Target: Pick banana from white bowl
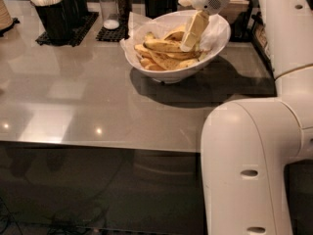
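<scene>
Our hand (188,43) hangs inside the white bowl (171,75), touching the bananas (164,53) — its grip is open.

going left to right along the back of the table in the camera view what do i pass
black cup of white utensils, salt shaker, white bowl of bananas, with the gripper down inside its right half

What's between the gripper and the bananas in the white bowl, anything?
Nothing visible. The gripper hangs inside the white bowl, right at the top of the bananas on the pile's right side. The paper lining sits under and behind the fruit, not over it.
</scene>
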Robot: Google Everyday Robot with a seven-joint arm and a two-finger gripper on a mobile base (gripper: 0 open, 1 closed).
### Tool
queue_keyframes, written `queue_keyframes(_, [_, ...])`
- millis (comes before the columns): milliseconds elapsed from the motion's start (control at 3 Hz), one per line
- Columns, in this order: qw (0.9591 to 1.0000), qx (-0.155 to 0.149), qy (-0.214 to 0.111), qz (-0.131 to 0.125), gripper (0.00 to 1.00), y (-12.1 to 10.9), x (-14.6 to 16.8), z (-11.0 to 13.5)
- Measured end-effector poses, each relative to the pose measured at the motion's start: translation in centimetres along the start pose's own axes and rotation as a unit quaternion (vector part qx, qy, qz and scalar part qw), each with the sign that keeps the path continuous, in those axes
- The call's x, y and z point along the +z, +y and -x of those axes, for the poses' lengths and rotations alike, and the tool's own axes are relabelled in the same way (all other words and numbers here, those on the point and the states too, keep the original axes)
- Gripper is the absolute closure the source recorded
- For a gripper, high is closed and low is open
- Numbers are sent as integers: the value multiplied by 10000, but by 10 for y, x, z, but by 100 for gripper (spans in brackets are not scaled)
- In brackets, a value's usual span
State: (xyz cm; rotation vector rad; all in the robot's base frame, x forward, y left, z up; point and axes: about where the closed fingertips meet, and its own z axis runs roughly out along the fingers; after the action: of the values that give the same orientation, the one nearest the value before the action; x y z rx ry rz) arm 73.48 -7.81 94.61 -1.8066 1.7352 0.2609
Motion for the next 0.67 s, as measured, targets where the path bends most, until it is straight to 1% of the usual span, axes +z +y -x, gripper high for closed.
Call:
queue_keyframes(333, [10000,-59,-55,-14,0,-8,18,7])
queue_keyframes(667, [10000,-59,-55,-14,0,-8,18,7])
